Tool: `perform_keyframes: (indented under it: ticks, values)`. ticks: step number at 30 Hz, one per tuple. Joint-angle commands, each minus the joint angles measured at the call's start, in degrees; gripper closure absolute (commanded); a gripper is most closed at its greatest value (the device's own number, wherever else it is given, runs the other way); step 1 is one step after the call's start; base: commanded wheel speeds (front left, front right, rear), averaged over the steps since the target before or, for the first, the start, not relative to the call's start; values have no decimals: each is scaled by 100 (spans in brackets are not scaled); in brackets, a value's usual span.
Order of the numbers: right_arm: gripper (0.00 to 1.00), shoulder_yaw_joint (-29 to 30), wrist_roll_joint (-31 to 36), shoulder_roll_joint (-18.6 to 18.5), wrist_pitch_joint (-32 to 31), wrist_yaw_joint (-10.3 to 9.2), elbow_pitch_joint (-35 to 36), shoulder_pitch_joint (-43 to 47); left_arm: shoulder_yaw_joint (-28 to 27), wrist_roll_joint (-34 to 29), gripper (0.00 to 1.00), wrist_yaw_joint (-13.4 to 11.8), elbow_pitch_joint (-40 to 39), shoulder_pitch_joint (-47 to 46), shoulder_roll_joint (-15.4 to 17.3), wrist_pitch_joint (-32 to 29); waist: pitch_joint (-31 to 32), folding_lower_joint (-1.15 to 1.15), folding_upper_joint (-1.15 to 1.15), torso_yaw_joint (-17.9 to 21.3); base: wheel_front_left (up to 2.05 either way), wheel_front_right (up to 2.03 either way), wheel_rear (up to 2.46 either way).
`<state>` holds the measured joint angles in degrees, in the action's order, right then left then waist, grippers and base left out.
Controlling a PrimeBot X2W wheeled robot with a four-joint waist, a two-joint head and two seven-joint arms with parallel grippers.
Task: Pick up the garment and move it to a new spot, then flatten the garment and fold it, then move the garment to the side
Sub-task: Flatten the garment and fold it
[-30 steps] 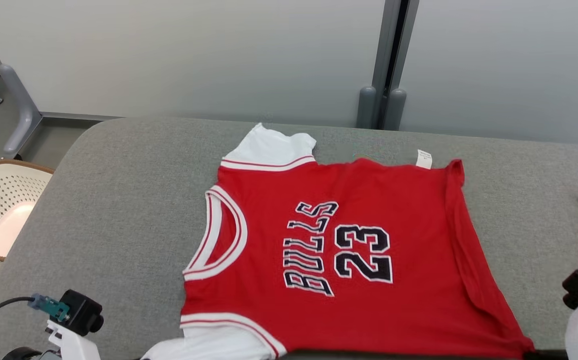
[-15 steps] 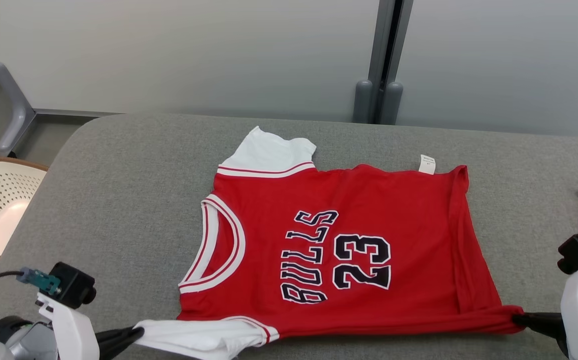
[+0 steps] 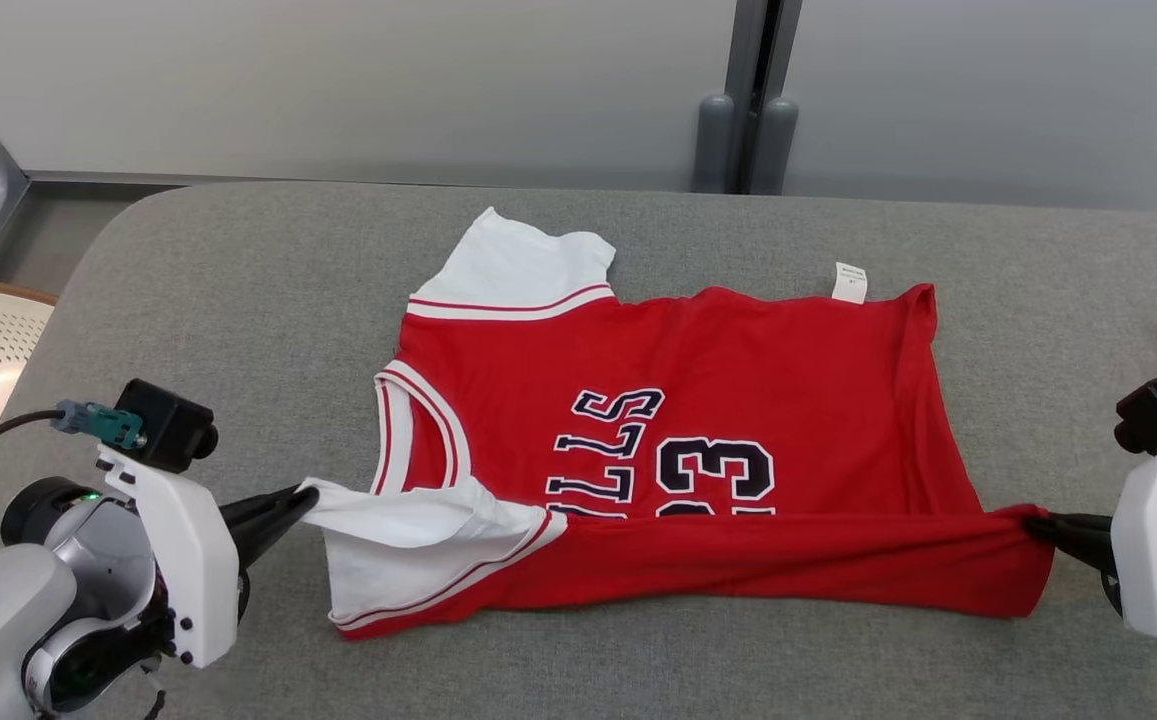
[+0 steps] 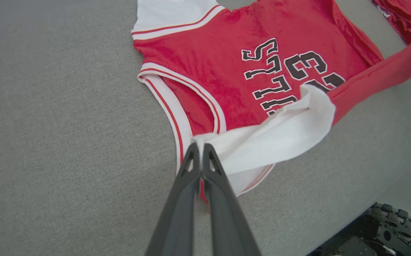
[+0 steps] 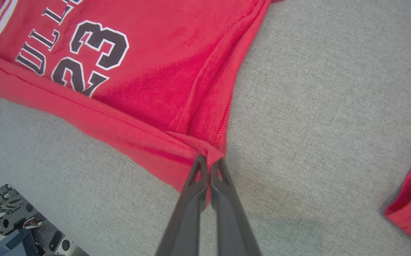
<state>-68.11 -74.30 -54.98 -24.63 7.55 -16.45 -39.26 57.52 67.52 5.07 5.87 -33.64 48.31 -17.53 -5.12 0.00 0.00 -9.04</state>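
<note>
jersey [image 3: 698, 400]: red, mid-table on grey padded top [image 3: 238, 300], near edge raised, draped over the print | handling: light, limp knit, likely sags between grips; best held at corners | left gripper [image 3: 308, 497]: pinched closed on white sleeve [image 3: 408, 520] | right gripper [image 3: 1030, 522]: pinched closed on red hem corner [image 3: 1008, 535]

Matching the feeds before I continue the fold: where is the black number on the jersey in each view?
Head view: number, centre, lower half hidden under the folded near edge of the jersey.
Left wrist view: number, upper right.
Right wrist view: number, upper left.
Shared landmark: the black letters beside it.
</note>
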Motion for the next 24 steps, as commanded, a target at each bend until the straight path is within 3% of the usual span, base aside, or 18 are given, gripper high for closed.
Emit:
perform_keyframes:
  ticks: [1, 10, 19, 20, 21, 22, 23, 24]
  values:
    - [100, 22, 106, 48, 86, -11, -136, -97, -13, -68, 100, 30, 159, -138, -82, 60, -70, 0, 0, 34, 0, 0, 0]
    - [100, 21, 408, 369, 307, -11, -348, -331, 33, -371, 100, 84, 1125, -553, -652, 283, -363, 0, 0, 96, 0, 0, 0]
    - [100, -71, 465, 485, 350, -11, -375, -438, 208, -708, 100, 148, 1901, -894, -1004, 405, -598, 0, 0, 120, 0, 0, 0]
    - [100, -79, 468, 500, 359, -11, -393, -449, 222, -751, 95, 144, 2015, -930, -1055, 441, -627, 0, 0, 121, 0, 0, 0]
    - [93, -74, 479, 512, 398, -11, -438, -461, 240, -785, 76, 153, 2105, -960, -1113, 476, -649, 0, 0, 121, 0, 0, 0]
    - [16, -50, 471, 532, 440, -11, -496, -468, 245, -808, 0, 157, 2214, -985, -1172, 513, -666, 0, 0, 120, 0, 0, 0]
    - [0, -34, 474, 568, 501, -11, -543, -477, 228, -808, 0, 150, 2297, -1018, -1248, 574, -681, 0, 0, 115, 0, 0, 0]
    - [0, 4, 467, 604, 567, -11, -611, -482, 217, -812, 0, 149, 2389, -1047, -1308, 618, -692, 0, 0, 110, 0, 0, 0]
